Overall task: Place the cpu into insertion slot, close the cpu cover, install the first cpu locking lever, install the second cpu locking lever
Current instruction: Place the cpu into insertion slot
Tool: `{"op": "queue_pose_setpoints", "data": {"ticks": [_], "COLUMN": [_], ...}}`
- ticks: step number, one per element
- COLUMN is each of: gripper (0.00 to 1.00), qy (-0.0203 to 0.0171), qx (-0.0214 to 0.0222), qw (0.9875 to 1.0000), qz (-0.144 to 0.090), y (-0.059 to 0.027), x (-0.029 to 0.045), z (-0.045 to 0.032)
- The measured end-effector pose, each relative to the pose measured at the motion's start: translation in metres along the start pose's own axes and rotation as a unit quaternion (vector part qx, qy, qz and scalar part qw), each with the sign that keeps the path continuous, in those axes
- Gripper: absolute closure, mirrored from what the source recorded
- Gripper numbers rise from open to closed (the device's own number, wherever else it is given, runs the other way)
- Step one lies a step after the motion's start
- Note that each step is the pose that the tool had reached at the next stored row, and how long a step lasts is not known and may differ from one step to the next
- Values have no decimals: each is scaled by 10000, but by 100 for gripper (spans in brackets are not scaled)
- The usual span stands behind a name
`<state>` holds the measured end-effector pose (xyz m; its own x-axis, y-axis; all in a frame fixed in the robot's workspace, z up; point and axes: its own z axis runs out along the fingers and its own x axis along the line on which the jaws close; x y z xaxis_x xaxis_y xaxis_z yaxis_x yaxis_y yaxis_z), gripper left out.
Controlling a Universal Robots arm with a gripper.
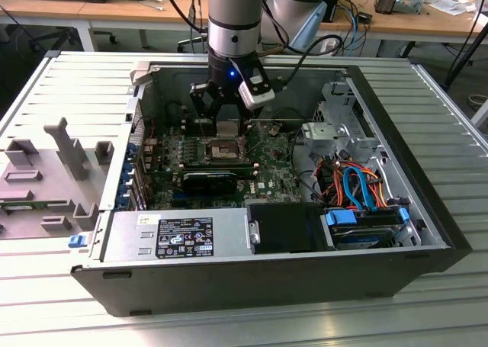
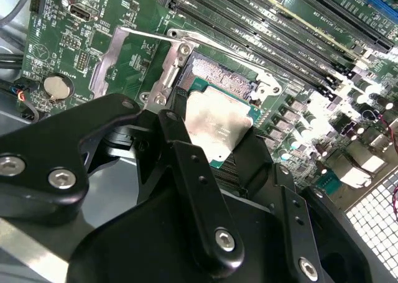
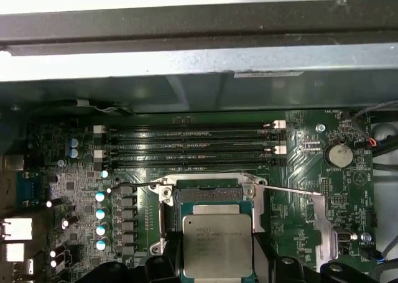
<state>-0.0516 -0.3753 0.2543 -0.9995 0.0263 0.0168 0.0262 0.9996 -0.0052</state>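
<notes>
Currently, the task stands at its first step. The hand (image 1: 226, 126) is clamped on the cpu (image 2: 217, 121), one finger on each of two opposite edges, with the chip's silver-grey top facing up toward the wrist.

**Position of the cpu.** In both wrist views the cpu hangs just above the insertion slot (image 3: 208, 193). It overlaps the part of the slot nearest the hand and leaves the far strip of dark contacts uncovered. The chip is not seated: it sits off-centre to the slot's silver rim and remains held between the fingers.

**Position of the cpu cover.** A silver plate (image 3: 328, 224) lies flat on the green motherboard (image 3: 81, 190) to one side of the hand, clear of the slot. This appears to be the cpu cover swung open, although its square window cannot be made out.

**Locking levers.** Two thin wire levers, the first (image 3: 289, 190) and the second (image 3: 134, 185), extend outward from the far corners of the slot on either side of the hand. Neither is latched down.

**Status.**
- Done: none of the four steps is complete.
- Left: seating the cpu, closing the cover, and installing both levers.

The open computer case (image 1: 229, 282) rests on the table (image 1: 442, 133) below the hand.
</notes>
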Motion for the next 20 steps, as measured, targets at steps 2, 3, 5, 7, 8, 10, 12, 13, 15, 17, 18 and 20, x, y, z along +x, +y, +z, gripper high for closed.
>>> {"op": "queue_pose_setpoints", "data": {"ticks": [2,3,5,7,8,10,12,13,15,17,18,20], "gripper": [46,46,46,46,46,46,46,46,46,46,46,46], "qy": [0,0,0,0,0,0,0,0,-1,-1,-1,-1], "qx": [1,1,-5,-5,-8,-9,-8,-7,-6,-6,-5,-4], "qw": [10000,10000,10000,10000,10000,9999,9998,9997,9996,9994,9993,9992], "qz": [1,0,-4,-26,-62,-115,-202,-237,-295,-343,-361,-408], "y": [0,0,1,0,1,0,0,0,0,0,0,0], "x": [0,0,0,0,0,0,0,0,0,0,0,0], "z": [0,0,0,0,0,0,0,0,0,0,0,0]}}
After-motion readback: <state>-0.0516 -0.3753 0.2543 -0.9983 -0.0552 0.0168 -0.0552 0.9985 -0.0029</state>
